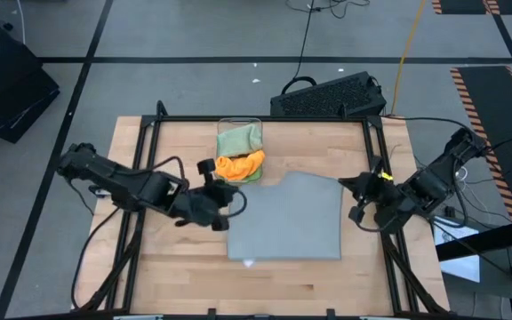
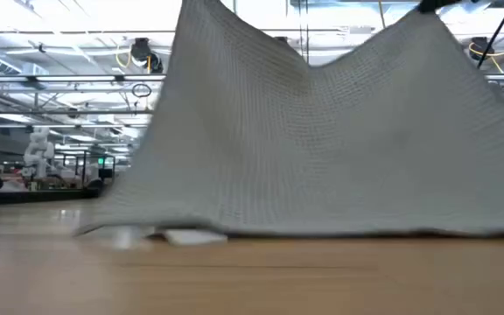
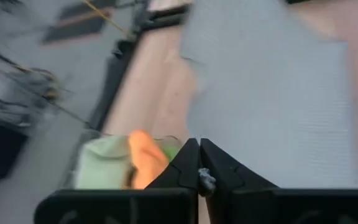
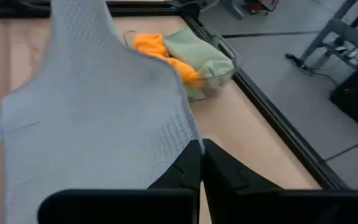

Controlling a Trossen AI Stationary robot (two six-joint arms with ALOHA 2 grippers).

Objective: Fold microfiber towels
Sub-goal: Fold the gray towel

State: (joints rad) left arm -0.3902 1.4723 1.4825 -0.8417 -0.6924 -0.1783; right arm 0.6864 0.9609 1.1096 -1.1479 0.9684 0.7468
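Both grippers (image 1: 228, 216) (image 1: 352, 197) pinch grey towel (image 1: 287, 218) corners, lifted

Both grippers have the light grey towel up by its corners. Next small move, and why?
Probably carry both held corners forward over the resting edge to fold it in half. The light grey waffle-weave microfiber towel hangs tented, the left gripper and right gripper shut on its corners, its lower edge resting on the wooden table.

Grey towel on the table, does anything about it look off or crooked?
Yes. The grey towel isn't flat: both hands hold it up by its far corners, so it sags between them, with a notch-shaped dip near the bin.
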